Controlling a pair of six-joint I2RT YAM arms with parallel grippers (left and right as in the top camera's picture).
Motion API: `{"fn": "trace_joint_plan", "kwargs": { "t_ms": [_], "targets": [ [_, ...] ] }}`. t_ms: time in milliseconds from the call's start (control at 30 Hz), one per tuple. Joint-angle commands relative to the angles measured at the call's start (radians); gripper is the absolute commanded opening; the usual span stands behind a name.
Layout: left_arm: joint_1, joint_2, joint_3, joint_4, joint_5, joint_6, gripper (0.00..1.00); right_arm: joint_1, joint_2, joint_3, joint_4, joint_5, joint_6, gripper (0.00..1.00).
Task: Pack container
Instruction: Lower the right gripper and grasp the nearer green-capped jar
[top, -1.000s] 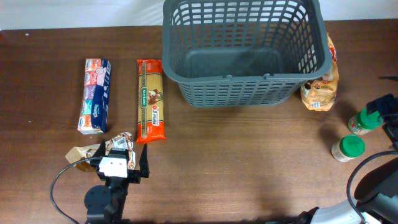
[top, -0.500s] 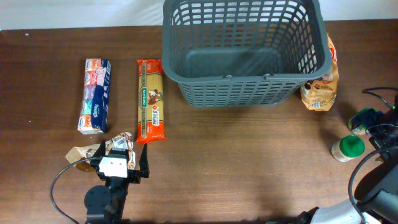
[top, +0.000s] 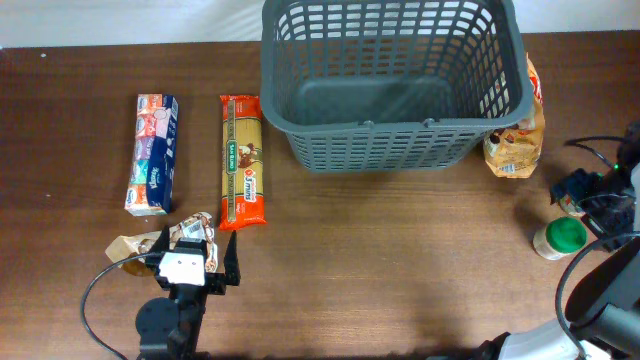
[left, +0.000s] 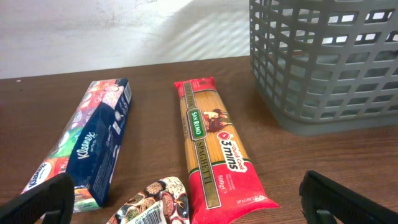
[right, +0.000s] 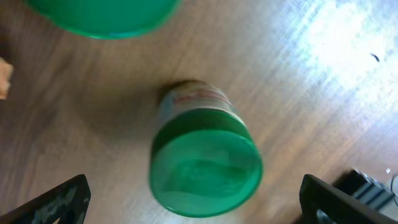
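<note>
The dark grey basket (top: 400, 124) stands at the back centre and holds nothing; its corner shows in the left wrist view (left: 329, 62). My left gripper (top: 192, 268) (left: 193, 208) is open and raised at the front left, with a small printed pouch (top: 190, 232) (left: 155, 200) below its fingers, not gripped. My right gripper (top: 592, 196) (right: 199, 205) is open at the right edge, above a green-lidded jar (right: 205, 168). A second green lid (right: 102, 15) is at the top of the right wrist view. One jar (top: 558, 238) stands uncovered in the overhead view.
A red spaghetti pack (top: 243, 162) (left: 211, 146) and a blue tissue box (top: 152, 153) (left: 93, 140) lie side by side left of the basket. A brown snack bag (top: 518, 135) leans at the basket's right end.
My right arm has moved left and down over the two jars, and now covers the farther one in the overhead view. The left arm and the groceries have not moved.
</note>
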Motion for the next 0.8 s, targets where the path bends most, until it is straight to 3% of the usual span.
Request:
{"fn": "trace_joint_plan", "kwargs": {
  "t_ms": [0,767],
  "targets": [
    [0.006,-0.008,-0.005,0.002,-0.003,-0.006,0.99,0.017,0.0,-0.009,0.012,-0.005,-0.01,0.99],
    [0.006,-0.008,-0.005,0.002,-0.003,-0.006,0.99,0.015,0.0,-0.155,0.121,0.032,-0.045,0.99]
  ]
}}
